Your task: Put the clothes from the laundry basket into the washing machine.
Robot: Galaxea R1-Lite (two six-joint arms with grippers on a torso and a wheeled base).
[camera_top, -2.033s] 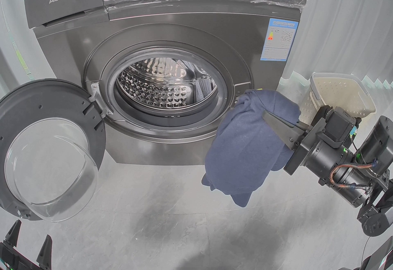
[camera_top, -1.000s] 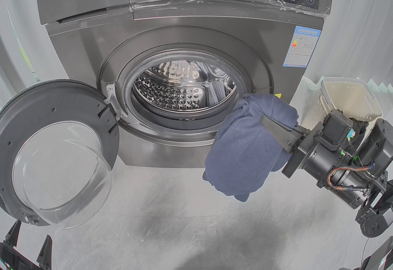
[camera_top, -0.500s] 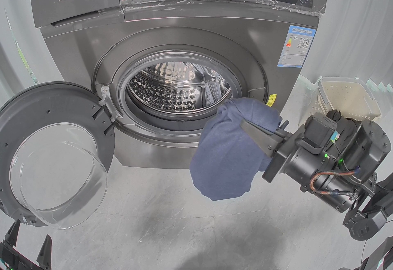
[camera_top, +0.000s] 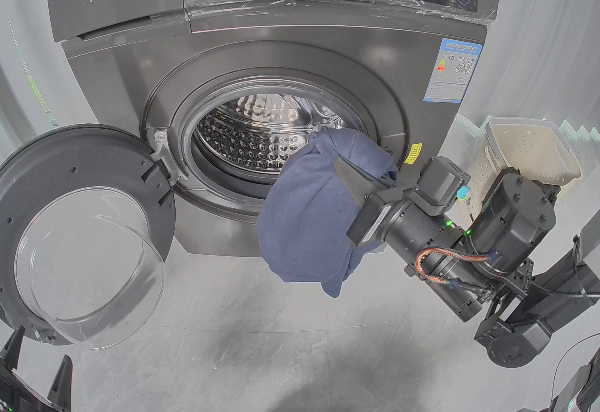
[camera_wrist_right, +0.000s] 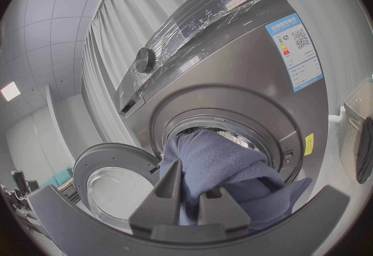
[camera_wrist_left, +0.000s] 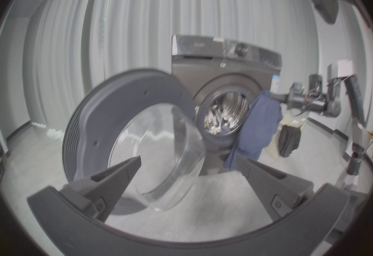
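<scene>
A grey front-loading washing machine (camera_top: 125, 63) stands ahead with its round door (camera_top: 75, 232) swung open to the left and the steel drum (camera_top: 262, 132) exposed. My right gripper (camera_top: 340, 166) is shut on a dark blue garment (camera_top: 306, 213), which hangs in front of the right side of the drum opening. The right wrist view has the blue garment (camera_wrist_right: 221, 163) bunched between the fingers, right before the opening. A cream laundry basket (camera_top: 537, 151) stands to the machine's right, with a dark cloth (camera_wrist_right: 365, 148) draped over its rim. My left gripper (camera_wrist_left: 186, 167) is open, low at the left.
The open door (camera_wrist_left: 132, 132) juts out over the floor on the left, close before the left gripper. Grey floor (camera_top: 250, 344) spreads in front of the machine. Pale curtains (camera_top: 550, 38) hang behind and beside it.
My right gripper has carried the blue garment a little leftward, further in front of the drum opening. The head camera also shifted. The left gripper stayed low.
</scene>
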